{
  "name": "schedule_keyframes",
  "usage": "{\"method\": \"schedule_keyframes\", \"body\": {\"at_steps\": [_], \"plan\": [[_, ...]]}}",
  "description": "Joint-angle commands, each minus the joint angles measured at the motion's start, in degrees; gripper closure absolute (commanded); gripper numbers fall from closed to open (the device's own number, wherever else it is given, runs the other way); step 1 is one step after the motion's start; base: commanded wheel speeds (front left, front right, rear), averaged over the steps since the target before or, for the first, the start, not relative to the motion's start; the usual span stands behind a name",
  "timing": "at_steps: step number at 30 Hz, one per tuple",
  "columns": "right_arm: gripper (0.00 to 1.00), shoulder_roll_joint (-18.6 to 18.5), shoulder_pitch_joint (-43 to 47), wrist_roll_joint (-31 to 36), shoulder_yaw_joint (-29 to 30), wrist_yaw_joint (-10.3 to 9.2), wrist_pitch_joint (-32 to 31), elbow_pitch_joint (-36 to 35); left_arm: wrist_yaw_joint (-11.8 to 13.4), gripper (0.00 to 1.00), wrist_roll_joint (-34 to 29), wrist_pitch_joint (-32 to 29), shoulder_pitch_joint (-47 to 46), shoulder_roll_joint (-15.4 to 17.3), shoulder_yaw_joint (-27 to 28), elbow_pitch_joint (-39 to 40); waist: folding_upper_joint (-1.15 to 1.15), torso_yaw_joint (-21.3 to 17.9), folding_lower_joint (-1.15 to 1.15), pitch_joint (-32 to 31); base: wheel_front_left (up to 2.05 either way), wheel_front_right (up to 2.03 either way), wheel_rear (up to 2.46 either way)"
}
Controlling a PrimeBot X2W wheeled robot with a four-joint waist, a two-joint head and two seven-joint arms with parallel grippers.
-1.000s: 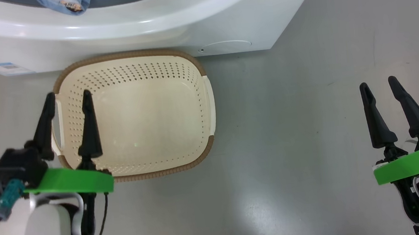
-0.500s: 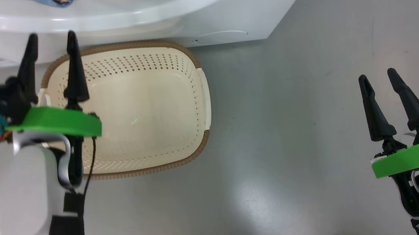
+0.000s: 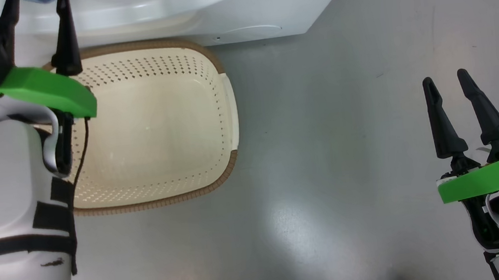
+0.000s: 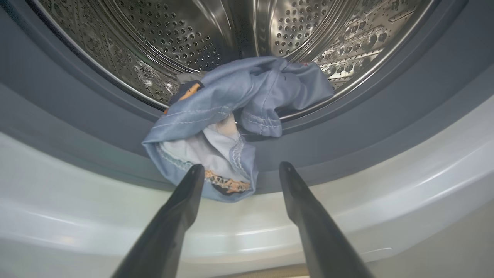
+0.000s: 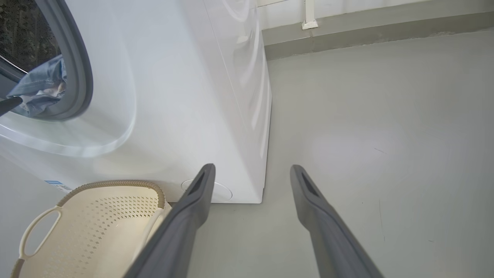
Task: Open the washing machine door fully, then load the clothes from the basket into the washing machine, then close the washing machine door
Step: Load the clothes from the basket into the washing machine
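Currently loading is judged nearly done: the cream-white perforated plastic basket sits empty at head-view centre-left; light blue printed clothes are draped over the grey gasket, mid-frame. Nothing is held: left gripper and right gripper are spread. Next, the overhang must be pushed inside before closing.

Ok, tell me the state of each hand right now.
Left hand: open, empty, pointed at the clothes.
Right hand: open, empty, above the floor.

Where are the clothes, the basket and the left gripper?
clothes [image 4: 247, 85], left wrist view, upper blue fold.
basket [image 3: 159, 121], head view, bare inner floor.
left gripper [image 4: 242, 166], left wrist view, midway between fingertips.
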State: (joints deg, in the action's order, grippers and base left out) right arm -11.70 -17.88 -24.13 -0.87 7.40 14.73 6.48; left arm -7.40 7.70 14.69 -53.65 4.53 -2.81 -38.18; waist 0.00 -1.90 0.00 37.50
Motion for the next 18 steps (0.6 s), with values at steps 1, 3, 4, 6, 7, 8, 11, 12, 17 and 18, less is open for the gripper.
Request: {"method": "schedule_keyframes", "body": {"at_steps": [1, 3, 4, 6, 7, 8, 11, 12, 17, 18], "plan": [[0.0, 0.03, 0.66, 0.01, -1.31, 0.09, 0.27, -1.28, -0.09, 0.0, -0.69, 0.3, -0.66, 2.6, 1.2, 0.28, 0.0, -0.39, 0.0, 0.1, 0.0, 0.0, 0.0], [0.0, 0.06, 0.59, -0.04, -1.43, 0.09, 0.27, -1.27, -0.09, 0.0, -1.26, 0.3, -1.67, 2.82, 1.14, -1.18, 0.0, -0.68, 0.0, 0.2, 0.0, 0.0, 0.0], [0.0, 0.07, 0.53, -0.07, -1.46, 0.09, 0.27, -1.25, -0.09, 0.0, -1.67, 0.3, -2.14, 2.95, 1.02, -1.9, 0.0, -0.79, 0.0, 0.25, 0.0, 0.0, 0.0], [0.0, 0.13, 0.47, -0.07, -1.53, 0.09, 0.27, -1.26, -0.08, 0.0, -2.22, 0.3, -3.0, 3.03, 0.92, -3.02, 0.0, -1.02, 0.0, 0.33, 0.0, 0.0, 0.0], [0.0, 0.15, 0.43, -0.08, -1.59, 0.09, 0.27, -1.25, -0.05, 0.0, -2.51, 0.3, -3.36, 3.11, 0.85, -3.54, 0.0, -1.15, 0.0, 0.38, 0.0, 0.0, 0.0], [0.0, 0.16, 0.39, -0.1, -1.67, 0.09, 0.27, -1.23, 0.03, 0.0, -2.73, 0.3, -3.69, 3.19, 0.86, -3.99, 0.0, -1.28, 0.0, 0.38, 0.0, 0.0, 0.0], [0.0, 0.2, 0.28, -0.15, -1.91, 0.09, 0.27, -1.21, 0.18, 0.0, -3.32, 0.3, -4.68, 3.57, 0.86, -5.49, 0.0, -1.66, 0.0, 0.47, 0.0, 0.0, 0.0], [0.0, 0.22, 0.22, -0.16, -1.98, 0.09, 0.27, -1.22, 0.22, 0.0, -3.46, 0.3, -5.01, 3.69, 0.87, -5.92, 0.0, -1.77, 0.0, 0.53, 0.0, 0.0, 0.0], [0.0, 0.4, 0.22, -0.13, -2.21, 0.09, 0.27, -1.2, 0.83, 0.57, -4.37, 0.3, -6.18, 4.09, 0.62, -7.64, 0.0, -2.23, 0.0, 0.47, 0.0, 0.0, 0.0], [0.0, 0.44, 0.25, -0.13, -2.23, 0.09, 0.27, -1.19, 0.92, 0.64, -4.49, 0.3, -6.32, 4.15, 0.58, -7.95, 0.0, -2.31, 0.0, 0.44, 0.0, 0.0, 0.0]]}}
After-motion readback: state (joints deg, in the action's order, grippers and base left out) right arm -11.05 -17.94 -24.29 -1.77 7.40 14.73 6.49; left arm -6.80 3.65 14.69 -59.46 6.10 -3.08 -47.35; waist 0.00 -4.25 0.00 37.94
